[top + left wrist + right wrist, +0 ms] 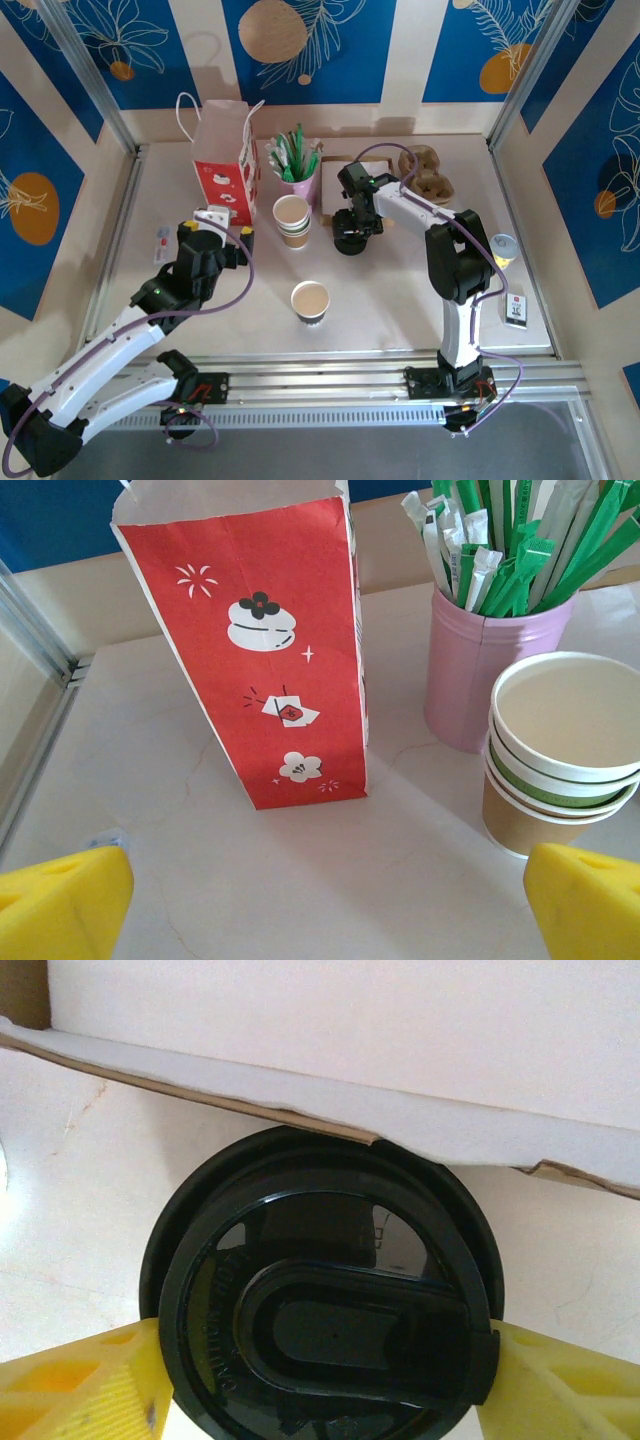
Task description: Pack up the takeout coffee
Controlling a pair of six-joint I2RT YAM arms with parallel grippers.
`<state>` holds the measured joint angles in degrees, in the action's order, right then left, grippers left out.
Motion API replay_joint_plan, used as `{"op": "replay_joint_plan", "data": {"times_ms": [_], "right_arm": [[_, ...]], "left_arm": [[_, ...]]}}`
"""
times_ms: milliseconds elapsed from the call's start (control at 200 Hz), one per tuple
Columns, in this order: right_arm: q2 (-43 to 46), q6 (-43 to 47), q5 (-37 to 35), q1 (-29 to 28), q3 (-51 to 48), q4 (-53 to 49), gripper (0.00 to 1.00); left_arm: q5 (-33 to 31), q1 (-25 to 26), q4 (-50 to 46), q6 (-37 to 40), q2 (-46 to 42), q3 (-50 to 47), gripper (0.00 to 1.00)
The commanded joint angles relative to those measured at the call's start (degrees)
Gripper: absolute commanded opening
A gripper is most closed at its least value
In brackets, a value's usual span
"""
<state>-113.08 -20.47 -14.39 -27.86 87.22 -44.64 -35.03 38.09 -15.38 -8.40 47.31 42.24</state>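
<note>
Seen from above, the right gripper (354,222) sits at frame centre over a black lid (352,241), at the near edge of a white cardboard sheet (352,180). Its wrist camera adds the detail. Both yellow fingers (80,1385) are on opposite sides of the lid's rim, not yet gripping it. A second dark rim shows just behind, and the sheet's ragged edge runs across the upper frame.

The left gripper (222,222), left of centre, is spread wide with nothing between its fingers. Its wrist camera shows the red paper bag (270,650) upright with its mouth open at upper left. A pink holder (480,675) of green and white wrapped sticks is at upper right, and a stack of paper cups (560,750) stands just in front of it. The overhead view also takes in a single paper cup (310,300) standing apart below centre, and brown cup carriers (430,175) at upper right.
</note>
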Motion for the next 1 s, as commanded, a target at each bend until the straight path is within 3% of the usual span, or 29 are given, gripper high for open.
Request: {"op": "replay_joint_plan", "data": {"times_ms": [0, 780, 995], "right_arm": [[-0.1, 0.3, 0.4, 0.3, 0.8, -1.1, 0.7], [10.7, 0.8, -0.5, -1.9, -6.6, 1.2, 0.66], [12.7, -0.7, 5.9, 0.7, -10.9, 6.8, 0.66]], "left_arm": [[-0.3, -0.4, 2.0, 1.2, -0.4, -0.8, 1.0], [0.3, -0.4, 1.5, 1.0, -0.5, -0.7, 1.0], [3.5, -0.3, 0.2, 0.5, 0.1, -0.1, 1.0]]}}
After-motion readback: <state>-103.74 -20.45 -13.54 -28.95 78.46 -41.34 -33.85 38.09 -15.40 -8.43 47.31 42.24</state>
